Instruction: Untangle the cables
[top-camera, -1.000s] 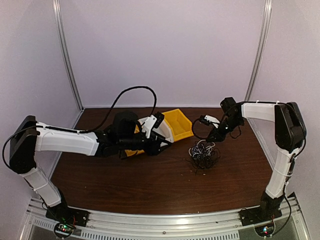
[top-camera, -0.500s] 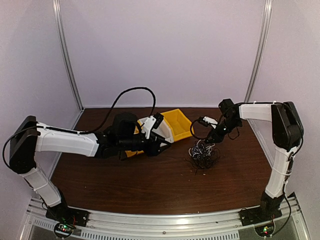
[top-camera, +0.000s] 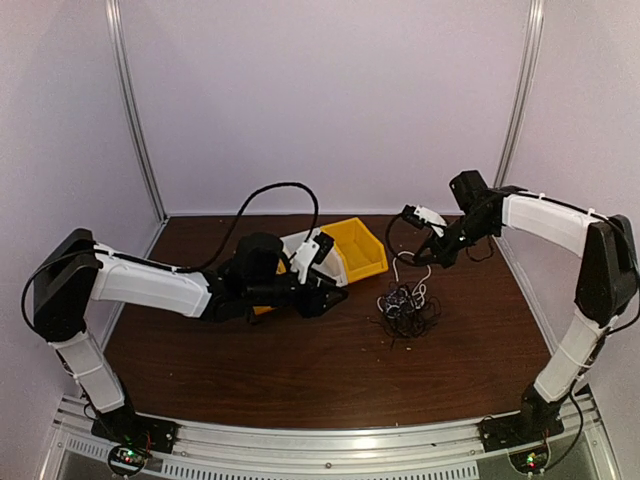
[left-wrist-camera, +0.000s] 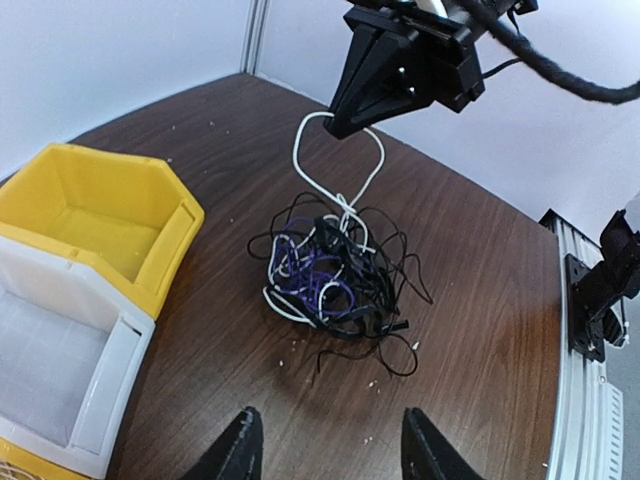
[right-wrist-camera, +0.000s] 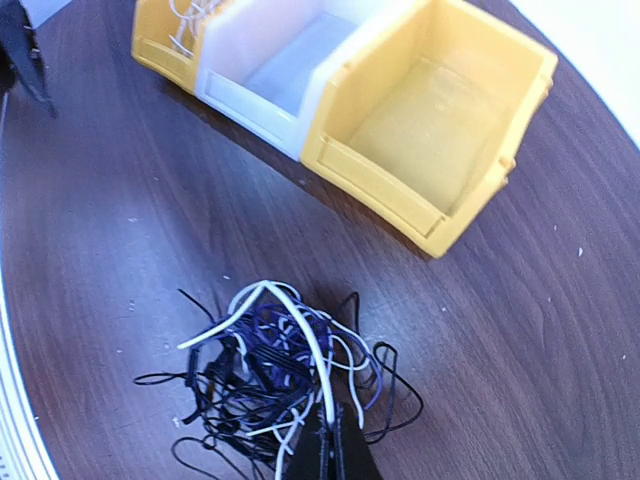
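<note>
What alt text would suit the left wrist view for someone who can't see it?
The right arm's jaws, shut, hold up a white cable loop from a tangle of black, white and purple cables on a brown table. A yellow bin and a white bin sit at left; the left arm's jaws, open, show at the bottom edge.

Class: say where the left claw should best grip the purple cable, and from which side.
Probably the purple cable at its exposed loops facing the yellow bin, from above: black cables overlie the rest, and the right claw pinches the white cable behind.
</note>
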